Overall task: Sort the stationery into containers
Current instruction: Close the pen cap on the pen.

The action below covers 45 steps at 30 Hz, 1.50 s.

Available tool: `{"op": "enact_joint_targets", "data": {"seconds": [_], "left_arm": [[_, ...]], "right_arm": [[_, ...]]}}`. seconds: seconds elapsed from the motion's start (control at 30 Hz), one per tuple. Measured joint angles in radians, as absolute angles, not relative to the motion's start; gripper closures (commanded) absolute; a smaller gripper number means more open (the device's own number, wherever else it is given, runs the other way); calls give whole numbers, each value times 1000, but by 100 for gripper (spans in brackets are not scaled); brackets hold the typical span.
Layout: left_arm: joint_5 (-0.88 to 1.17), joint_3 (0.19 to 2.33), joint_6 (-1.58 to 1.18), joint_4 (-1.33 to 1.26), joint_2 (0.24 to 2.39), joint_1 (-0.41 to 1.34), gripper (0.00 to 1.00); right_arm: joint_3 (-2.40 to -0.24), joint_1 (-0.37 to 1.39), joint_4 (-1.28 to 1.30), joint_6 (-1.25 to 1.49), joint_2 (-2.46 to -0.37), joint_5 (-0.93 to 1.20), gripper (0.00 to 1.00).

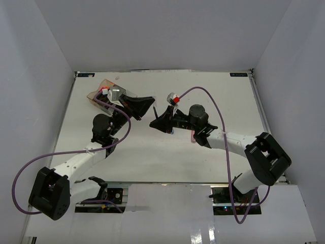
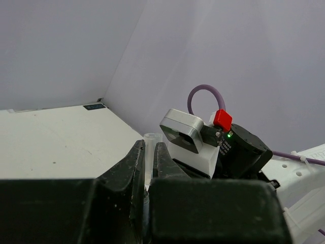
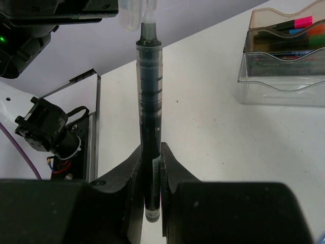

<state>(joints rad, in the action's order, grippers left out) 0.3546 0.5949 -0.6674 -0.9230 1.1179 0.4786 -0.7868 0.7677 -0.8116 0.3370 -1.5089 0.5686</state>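
From above, the left gripper [image 1: 149,101] and right gripper [image 1: 154,122] meet mid-table, right of the far-left tray [image 1: 97,89]; left wrist: jaws pinch a clear cap [image 2: 150,138]; right wrist: jaws clench a dark pen [image 3: 151,101], tip at that cap, so this is likely capping, needing a straight push next.

No writing is legible anywhere; the small dark labels [image 1: 85,75] at the table's [image 1: 167,157] far corners are too blurred.

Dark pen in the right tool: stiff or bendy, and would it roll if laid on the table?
Probably stiff: the pen stands straight though the right tool grips only its lower end. Its barrel looks round, so it would likely roll; slim, so probably light.
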Motion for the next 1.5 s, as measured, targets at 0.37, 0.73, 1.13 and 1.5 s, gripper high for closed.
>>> {"op": "enact_joint_targets", "data": {"seconds": [0.37, 0.73, 1.13, 1.5], "left_arm": [[348, 595, -652, -916, 1113, 478, 99], [348, 595, -651, -916, 1107, 474, 99], [352, 595, -658, -918, 1109, 473, 99], [352, 595, -664, -920, 1109, 473, 99]], "right_arm": [[-761, 768, -814, 339, -1507, 580, 92], [-749, 768, -828, 346, -1493, 579, 92], [-749, 768, -864, 360, -1465, 579, 92], [-749, 768, -862, 367, -1484, 598, 92]]}}
